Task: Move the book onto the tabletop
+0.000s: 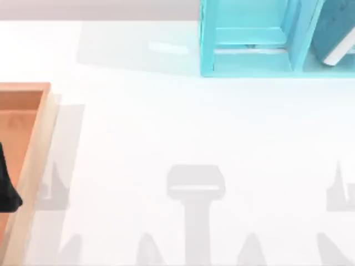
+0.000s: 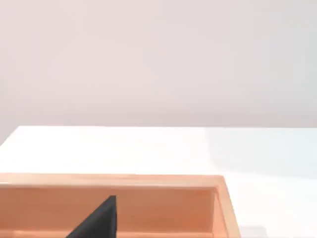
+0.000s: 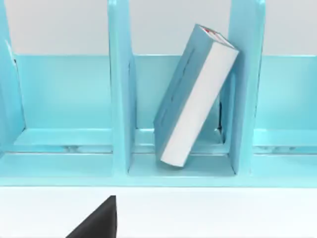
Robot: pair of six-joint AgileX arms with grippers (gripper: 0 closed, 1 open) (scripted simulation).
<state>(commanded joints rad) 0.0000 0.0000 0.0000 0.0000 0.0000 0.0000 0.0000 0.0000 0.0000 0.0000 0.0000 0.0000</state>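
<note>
Book [image 1: 337, 33] is what we look at first: in the top view it stands inside the light-blue shelf [image 1: 244, 39] at the far right of the tabletop [image 1: 183, 127], in the compartment at the right edge of this view, tilted, with its teal cover up and a strip of white pages showing at its lower end. On the left side of the table lies the wooden tray [image 1: 39, 144] with its raised rim, and over the tray, at the left edge, we see a dark part of our left arm [image 1: 6, 188]; we cannot tell how the jaws of this arm stand. In the left wrist view we see the tray's far rim and its inner wall, the white table beyond it, and one dark finger [image 2: 101, 220] of the left gripper low in the picture, over the tray; the other finger is out of sight. In the right wrist view the book leans in the middle compartment, its bottom corner on the shelf floor and its upper end resting against the divider [image 3: 245, 84] beside it; the white page edges face us and a small red mark sits on the top corner. One dark finger [image 3: 99, 220] of the right gripper shows above the white table just in front of the shelf, apart from the book, and again we cannot tell how its jaws stand.
</note>
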